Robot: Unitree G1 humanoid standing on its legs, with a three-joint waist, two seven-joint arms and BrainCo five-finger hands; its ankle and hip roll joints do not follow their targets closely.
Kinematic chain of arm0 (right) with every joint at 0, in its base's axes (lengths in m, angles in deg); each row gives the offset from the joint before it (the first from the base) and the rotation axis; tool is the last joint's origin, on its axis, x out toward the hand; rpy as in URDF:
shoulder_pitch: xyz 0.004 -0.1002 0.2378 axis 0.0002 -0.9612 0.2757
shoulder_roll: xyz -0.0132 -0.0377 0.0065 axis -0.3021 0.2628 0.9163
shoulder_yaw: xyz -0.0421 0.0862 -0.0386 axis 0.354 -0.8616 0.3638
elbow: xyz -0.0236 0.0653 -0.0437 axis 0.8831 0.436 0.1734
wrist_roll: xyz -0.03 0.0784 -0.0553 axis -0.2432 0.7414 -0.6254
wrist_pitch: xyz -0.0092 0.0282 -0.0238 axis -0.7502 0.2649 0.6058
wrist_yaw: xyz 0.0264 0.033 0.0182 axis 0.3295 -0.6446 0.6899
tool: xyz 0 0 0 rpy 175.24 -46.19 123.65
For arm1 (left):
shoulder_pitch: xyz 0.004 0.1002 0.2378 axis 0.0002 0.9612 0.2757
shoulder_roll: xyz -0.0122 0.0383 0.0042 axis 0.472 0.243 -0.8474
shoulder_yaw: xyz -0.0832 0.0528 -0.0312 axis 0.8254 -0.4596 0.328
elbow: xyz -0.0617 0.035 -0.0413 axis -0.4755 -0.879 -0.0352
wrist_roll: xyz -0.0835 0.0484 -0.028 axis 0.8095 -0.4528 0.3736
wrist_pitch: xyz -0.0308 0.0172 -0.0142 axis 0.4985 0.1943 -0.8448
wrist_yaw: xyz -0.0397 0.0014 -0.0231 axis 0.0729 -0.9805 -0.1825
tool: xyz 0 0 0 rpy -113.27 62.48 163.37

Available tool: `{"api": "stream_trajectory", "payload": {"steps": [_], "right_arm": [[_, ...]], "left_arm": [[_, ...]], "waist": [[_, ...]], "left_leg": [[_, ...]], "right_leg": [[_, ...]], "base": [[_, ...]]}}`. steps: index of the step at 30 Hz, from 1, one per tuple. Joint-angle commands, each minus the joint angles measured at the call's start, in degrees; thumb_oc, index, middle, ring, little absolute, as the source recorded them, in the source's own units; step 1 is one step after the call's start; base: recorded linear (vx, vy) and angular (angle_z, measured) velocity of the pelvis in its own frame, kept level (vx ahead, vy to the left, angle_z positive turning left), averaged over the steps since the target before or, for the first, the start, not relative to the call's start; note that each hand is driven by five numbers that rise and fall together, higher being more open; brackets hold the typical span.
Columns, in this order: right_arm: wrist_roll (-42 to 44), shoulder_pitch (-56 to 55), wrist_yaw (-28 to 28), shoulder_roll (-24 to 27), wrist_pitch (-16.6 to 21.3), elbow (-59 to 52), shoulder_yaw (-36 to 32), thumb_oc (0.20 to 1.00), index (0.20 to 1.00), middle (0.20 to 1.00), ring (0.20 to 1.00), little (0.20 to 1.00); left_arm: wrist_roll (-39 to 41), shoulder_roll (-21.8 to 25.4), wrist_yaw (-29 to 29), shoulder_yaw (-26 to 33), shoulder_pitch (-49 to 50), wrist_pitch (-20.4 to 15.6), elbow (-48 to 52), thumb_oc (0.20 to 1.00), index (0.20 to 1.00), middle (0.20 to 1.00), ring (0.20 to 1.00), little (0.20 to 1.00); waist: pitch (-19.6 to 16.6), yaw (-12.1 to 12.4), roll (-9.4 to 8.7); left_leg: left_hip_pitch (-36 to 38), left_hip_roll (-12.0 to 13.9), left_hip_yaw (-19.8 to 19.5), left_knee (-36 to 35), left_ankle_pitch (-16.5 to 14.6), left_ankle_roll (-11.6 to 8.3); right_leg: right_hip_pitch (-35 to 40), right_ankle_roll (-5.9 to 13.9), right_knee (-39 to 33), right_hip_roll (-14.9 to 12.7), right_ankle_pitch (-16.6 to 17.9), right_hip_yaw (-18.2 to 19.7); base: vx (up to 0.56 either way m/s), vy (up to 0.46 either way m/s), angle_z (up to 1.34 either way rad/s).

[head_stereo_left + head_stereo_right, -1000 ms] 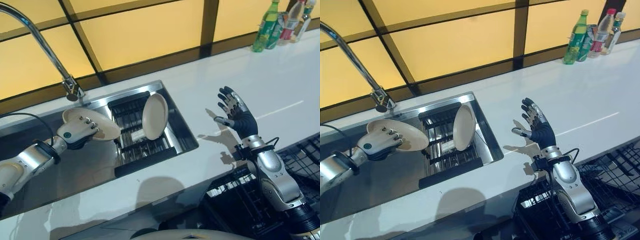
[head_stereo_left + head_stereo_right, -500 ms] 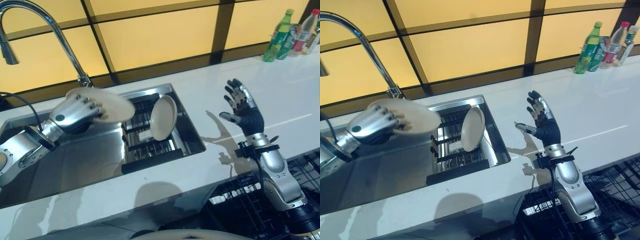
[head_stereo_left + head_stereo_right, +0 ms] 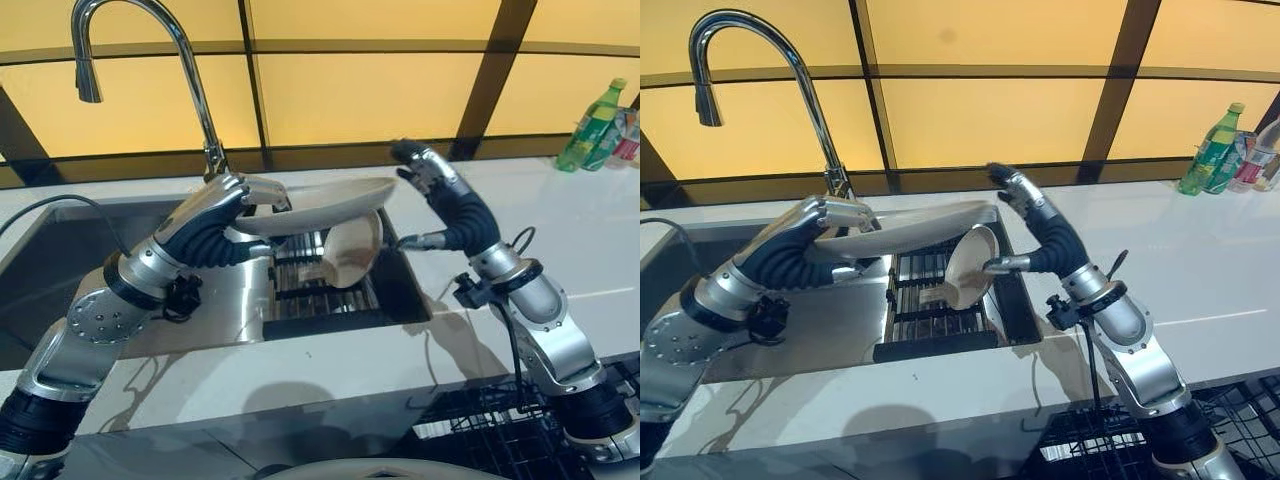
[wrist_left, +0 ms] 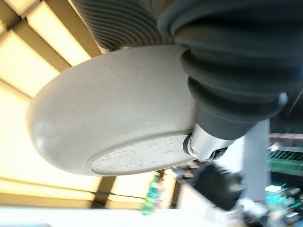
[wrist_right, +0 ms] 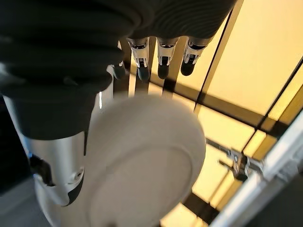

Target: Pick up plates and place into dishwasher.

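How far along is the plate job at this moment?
Nothing looks loaded yet. In hand: the left robot hand grips one plate above the sink, and the right robot hand has its fingers open at the plate's far edge, apparently for a handover. Left: a second plate leans in the sink's rack, and the dishwasher basket waits below.

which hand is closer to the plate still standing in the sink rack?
Right. The right hand hangs just above and beside the standing plate, thumb by its rim. The left hand is farther left, gripping the lifted plate.
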Motion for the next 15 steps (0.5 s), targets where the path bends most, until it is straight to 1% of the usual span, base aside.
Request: {"api": "stream_trajectory", "payload": {"steps": [1,5,8,10,12,15], "right_arm": [[-1.35,7.29,-1.64,2.47,0.41,-3.52,1.64,1.000,1.000,1.000,1.000,1.000],[-2.16,8.66,-4.12,2.43,0.44,-3.75,3.53,1.000,1.000,1.000,1.000,1.000],[-2.67,9.76,-4.50,2.45,-0.06,-3.97,4.98,1.000,1.000,1.000,1.000,1.000],[-2.46,10.03,-4.52,2.17,0.13,-3.83,5.49,1.000,1.000,1.000,1.000,1.000],[-2.22,10.47,-4.94,2.00,-0.02,-3.96,5.97,1.000,1.000,1.000,1.000,1.000],[-2.64,11.29,-4.57,1.87,-0.46,-3.61,7.15,1.000,1.000,1.000,1.000,1.000]], "left_arm": [[8.70,-2.03,-5.36,1.44,-6.10,2.69,0.02,0.200,0.200,0.200,0.200,0.200],[11.71,-2.95,-8.58,1.54,-6.08,3.21,0.68,0.200,0.200,0.200,0.200,0.200],[12.77,-3.84,-10.18,0.97,-6.71,4.24,1.05,0.200,0.200,0.200,0.200,0.200],[9.67,-3.94,-9.61,0.57,-6.83,1.99,0.95,0.200,0.200,0.200,0.200,0.200],[10.16,-3.47,-11.19,0.12,-7.00,1.79,1.04,0.200,0.200,0.200,0.200,0.200],[9.49,-2.71,-13.61,-0.44,-7.51,0.27,1.43,0.200,0.200,0.200,0.200,0.200]], "waist": [[-1.02,0.71,-1.43],[-1.11,0.99,-1.51],[-0.98,1.14,-1.56],[-0.87,1.14,-1.58],[-0.88,1.16,-1.57],[-0.80,1.28,-1.49]], "left_leg": [[2.15,0.75,0.91,1.34,-5.28,-0.48],[2.01,0.58,0.90,1.47,-5.26,-0.49],[2.09,0.56,1.02,1.58,-5.30,-0.43],[2.02,0.51,1.11,1.85,-5.40,-0.39],[2.35,0.53,1.09,1.88,-5.96,-0.37],[2.34,0.40,1.18,2.30,-6.17,-0.32]], "right_leg": [[-1.69,2.92,0.84,-2.19,-0.67,-0.17],[-1.61,2.79,0.66,-2.08,-0.63,-0.03],[-1.39,2.63,0.66,-2.05,-0.70,-0.08],[-1.36,2.62,0.71,-2.11,-0.67,-0.10],[-1.09,2.63,0.67,-2.06,-1.09,-0.08],[-0.97,2.62,0.66,-2.24,-1.02,-0.07]], "base": [[0.00,0.000,0.00],[-0.01,-0.008,0.02],[0.00,0.000,0.00],[0.00,0.000,0.00],[0.00,0.000,0.00],[0.00,0.000,0.00]]}}
